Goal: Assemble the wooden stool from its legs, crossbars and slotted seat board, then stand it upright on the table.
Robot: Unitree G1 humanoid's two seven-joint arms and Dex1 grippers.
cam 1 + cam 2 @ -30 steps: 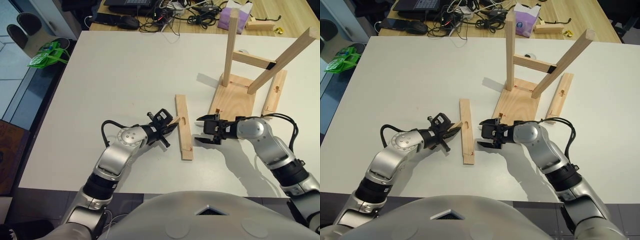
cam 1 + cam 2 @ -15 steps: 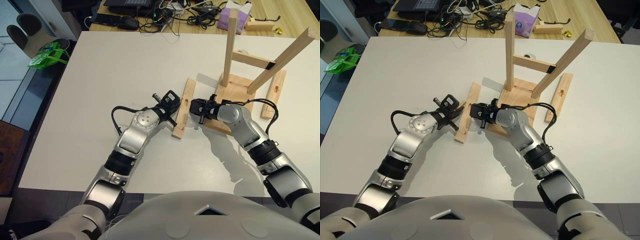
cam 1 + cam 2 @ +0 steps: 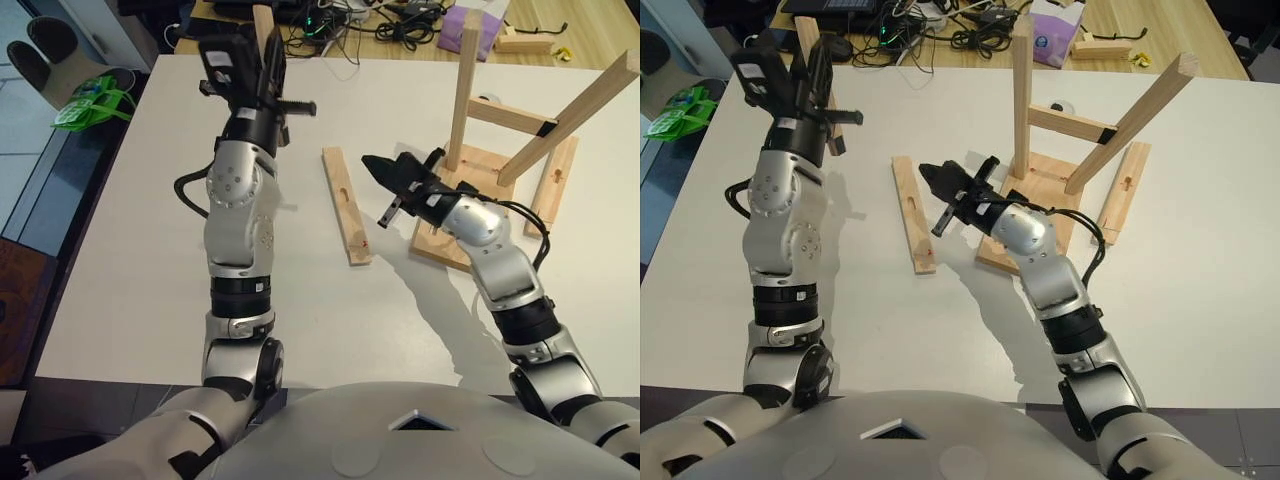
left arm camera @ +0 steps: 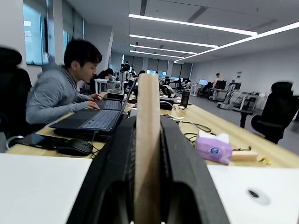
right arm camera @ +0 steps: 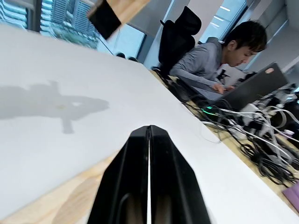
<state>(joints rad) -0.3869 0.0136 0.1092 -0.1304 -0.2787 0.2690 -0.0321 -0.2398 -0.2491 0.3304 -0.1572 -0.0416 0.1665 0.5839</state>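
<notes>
- Head view: the left tool (image 3: 248,62), high at upper left, is clamped on a short wooden stick (image 3: 262,22). The right tool (image 3: 372,163), closed on nothing, hovers mid-frame beside a slotted crossbar (image 3: 345,205) lying on the desk (image 3: 140,260). The seat board (image 3: 480,172), with two legs, is at right.
- Left wrist view: the stick (image 4: 147,140) sits squeezed between both fingers (image 4: 110,177). It looks light, stiff and smooth, and it could twist if gripped near an end.
- Right wrist view: the fingers (image 5: 126,186) are pressed together, with the desk below.
</notes>
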